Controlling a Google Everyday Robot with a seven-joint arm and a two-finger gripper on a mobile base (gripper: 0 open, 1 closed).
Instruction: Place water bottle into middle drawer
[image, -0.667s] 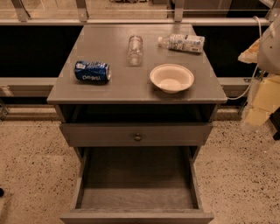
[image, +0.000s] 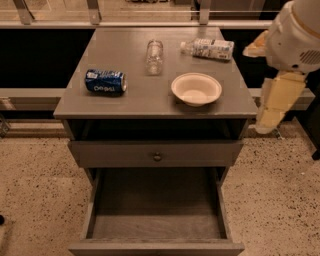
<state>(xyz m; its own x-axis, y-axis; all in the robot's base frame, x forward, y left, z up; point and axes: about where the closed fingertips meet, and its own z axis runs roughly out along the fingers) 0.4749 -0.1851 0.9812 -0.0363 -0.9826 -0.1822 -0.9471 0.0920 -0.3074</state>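
Note:
The clear ribbed water bottle (image: 154, 56) lies on its side on the grey cabinet top (image: 145, 95), at the back middle. The middle drawer (image: 156, 220) is pulled open at the bottom front, and only its plain plank floor shows inside. Above it is a closed drawer front with a small round knob (image: 157, 157). My gripper (image: 272, 107) hangs at the right of the cabinet, pointing down beside the top's right edge, well apart from the bottle. It holds nothing that I can see.
On the top lie a blue soda can (image: 105, 81) at the left, a white bowl (image: 196, 89) at the right front and a labelled bottle (image: 209, 48) at the back right. My white arm joint (image: 297, 32) is at the upper right. Speckled floor surrounds the cabinet.
My arm and gripper have shifted a little to the left, closer to the cabinet's right edge. The objects on the top have not moved.

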